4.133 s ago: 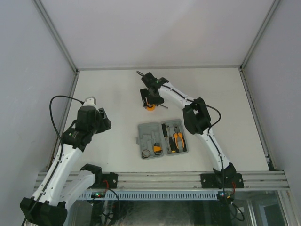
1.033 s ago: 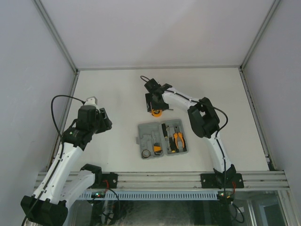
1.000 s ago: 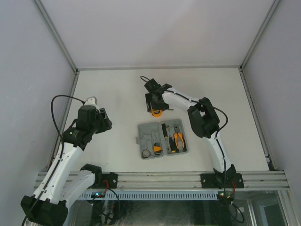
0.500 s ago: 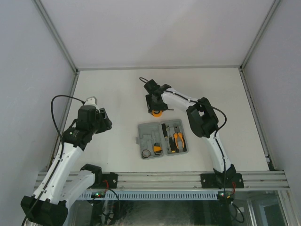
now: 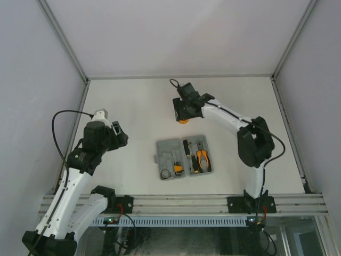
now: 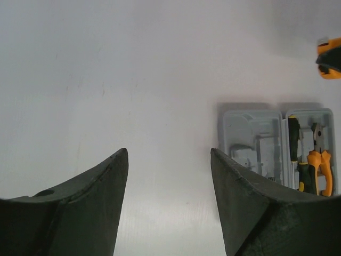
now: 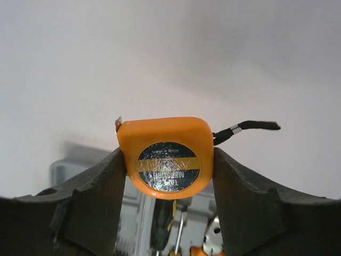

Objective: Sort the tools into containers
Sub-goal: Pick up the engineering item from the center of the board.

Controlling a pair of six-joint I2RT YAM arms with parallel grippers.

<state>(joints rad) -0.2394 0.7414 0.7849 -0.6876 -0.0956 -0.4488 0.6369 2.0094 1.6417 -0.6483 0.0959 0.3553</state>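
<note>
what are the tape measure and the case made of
Tape measure: looks like orange plastic, smooth and matt, with rounded moulded corners. Its round label seems to be a shiny foil sticker, as it catches the light. Case: apparently grey moulded plastic with a dull finish and tool-shaped recesses formed in it.

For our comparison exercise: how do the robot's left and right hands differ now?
The right hand grips the orange tape measure; the left hand is open and empty. The right hand is beyond the grey tool case; the left hand is off to its left. Both have dark fingers.

Smooth plastic tape measure (image 7: pixel 165 157) (matt table (image 5: pixel 133 106))
</note>
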